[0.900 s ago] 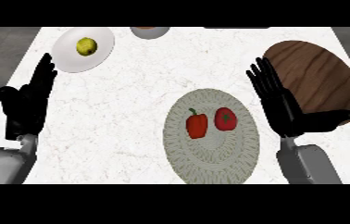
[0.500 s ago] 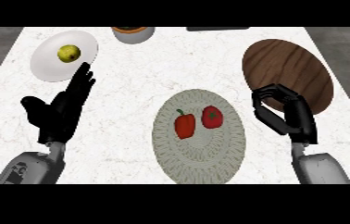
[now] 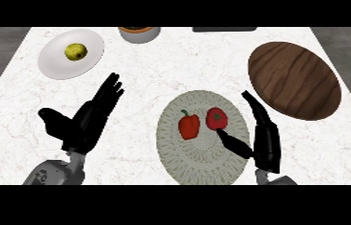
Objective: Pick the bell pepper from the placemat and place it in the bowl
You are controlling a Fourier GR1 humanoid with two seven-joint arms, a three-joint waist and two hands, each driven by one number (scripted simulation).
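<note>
Your pepper lies on the round placemat, just left of a tomato; the wooden bowl at the right holds nothing. A white plate at upper left carries a yellow-green fruit. Your right hand is open over the placemat's right edge, thumb near the tomato, and your left hand rests open on the left.

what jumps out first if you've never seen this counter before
The eye goes to two red items side by side on the round grey placemat near the middle: a red bell pepper and a rounder red tomato. The black right hand reaches in at the mat's right edge, thumb toward the tomato, and the left hand is open at the left. A big wooden bowl sits at the right.
</note>
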